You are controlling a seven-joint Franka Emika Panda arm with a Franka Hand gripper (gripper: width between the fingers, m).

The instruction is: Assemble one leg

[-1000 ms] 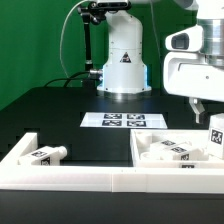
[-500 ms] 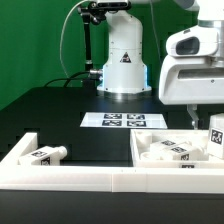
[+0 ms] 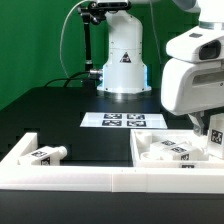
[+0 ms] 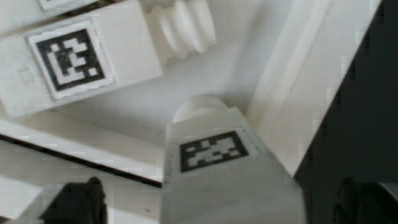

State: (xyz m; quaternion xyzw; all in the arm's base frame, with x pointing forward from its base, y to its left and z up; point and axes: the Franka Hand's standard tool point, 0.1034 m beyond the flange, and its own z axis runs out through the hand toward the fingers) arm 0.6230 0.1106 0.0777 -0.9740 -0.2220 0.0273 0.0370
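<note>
**A:** Where is the leg, and what is the claw doing?

**B:** The leg [image 4: 221, 150] stands inside the white tray [image 3: 70, 176], at the exterior view's right, close to the tray's wall. The claw [image 4: 217, 206] hangs right over it. In the wrist view the leg fills the middle. One dark finger [image 4: 80, 203] shows clear of the leg's side. The other blends into the dark counter [image 3: 40, 110], so I judge the claw spread and pinching nothing, though that side is hard to read.

**A:** What could go wrong?

**B:** The space is tight. A second leg [image 4: 71, 60] lies just beside the standing one. If the claw descends off-centre, a finger could land on top of the leg and tip it, or catch the lying leg or the tray wall. A pinch too high on the post could also let it twist or slip on lifting.

**A:** What differs from a second ago?

**B:** The arm's white hand has turned in place, staying at about the same height. The legs have not moved, including a third leg [image 3: 45, 153] at the tray's other end. The marker board [image 3: 122, 120] also lies as it did.
</note>
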